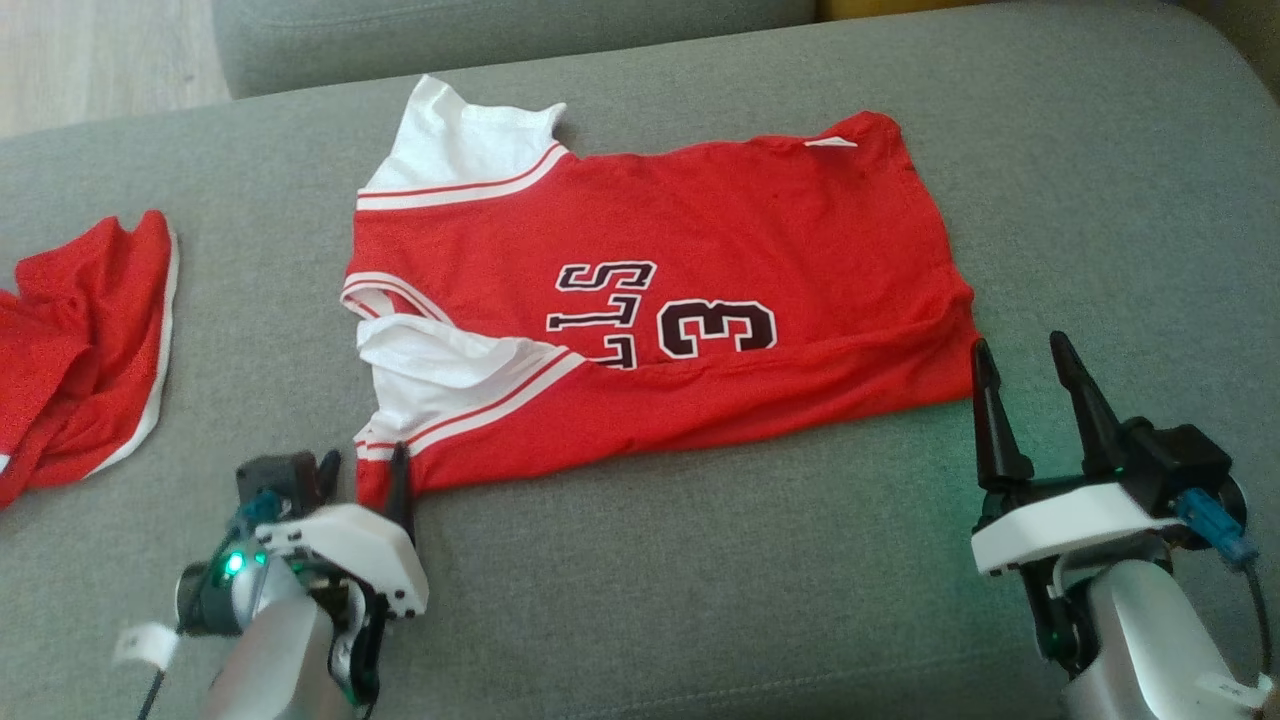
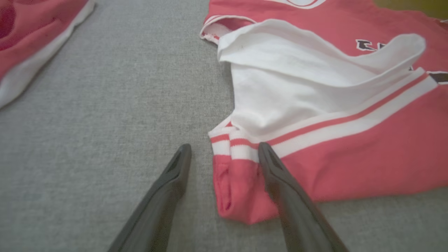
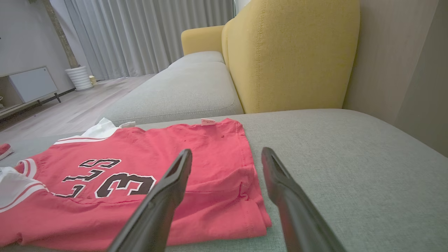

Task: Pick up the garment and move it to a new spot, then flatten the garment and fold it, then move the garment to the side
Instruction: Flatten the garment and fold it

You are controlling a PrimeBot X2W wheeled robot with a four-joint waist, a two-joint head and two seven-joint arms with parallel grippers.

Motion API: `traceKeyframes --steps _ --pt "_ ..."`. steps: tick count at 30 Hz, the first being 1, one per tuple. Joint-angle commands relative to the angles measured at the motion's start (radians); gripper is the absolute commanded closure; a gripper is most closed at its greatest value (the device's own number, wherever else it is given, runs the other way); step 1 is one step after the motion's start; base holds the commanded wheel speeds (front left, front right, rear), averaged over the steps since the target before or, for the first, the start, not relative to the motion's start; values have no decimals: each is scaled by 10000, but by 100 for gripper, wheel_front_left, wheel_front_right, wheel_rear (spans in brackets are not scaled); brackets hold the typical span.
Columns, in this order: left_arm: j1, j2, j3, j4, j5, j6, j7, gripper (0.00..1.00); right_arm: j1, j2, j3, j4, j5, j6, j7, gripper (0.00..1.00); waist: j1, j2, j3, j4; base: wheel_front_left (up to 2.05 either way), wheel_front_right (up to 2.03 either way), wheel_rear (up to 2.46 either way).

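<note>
Garment: red jersey with white sleeves, laid mostly flat at the centre of the grey sofa cushion. In the head view the long axis is seen to run from 9 to 3 o'clock, with collar and sleeves at the 9 o'clock end and the hem at the 3 o'clock end. The near long edge appears to be turned over on itself, and the near white sleeve is rumpled, so flattening is judged incomplete. The left gripper is held released at the near collar-end corner; in the left wrist view that corner lies between its two fingers, not yet pinched. From it the bulk of the garment lies toward 2 o'clock. The right gripper is likewise held released, just beside the near hem corner, with the garment lying toward 10 o'clock. The two arms are thus placed one at each near corner; the left is judged the closer to a grasp. A second red garment is noted well apart at 9 o'clock, clear of the working area. A yellow backrest is seen beyond the cushion. Nothing is seen between either gripper and its corner.
</note>
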Motion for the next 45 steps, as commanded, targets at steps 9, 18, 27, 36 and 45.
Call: traceKeyframes --steps 9,18,27,36,45 --pt "-699 160 93 313 -36 -256 -212 100 -424 187 -464 39 -47 19 371 0 0 -1 99 27 0 0 0" --pt "-730 98 92 -1060 79 -299 -674 100 -1090 382 -1548 1211 583 19 1707 0 0 -1 224 504 0 0 0" --pt "-448 -41 -229 -2461 336 -498 -697 100 -2310 397 -2096 3077 524 19 2887 0 0 -1 598 1019 0 0 0" --pt "-367 -24 -286 -2403 354 -473 -698 100 -2898 398 -2374 4222 -148 19 3151 54 0 -1 656 1104 0 0 0" --pt "-134 158 -175 -1846 239 -330 -698 100 -2811 119 -1927 4429 -120 19 3092 100 0 -1 151 939 0 0 0"
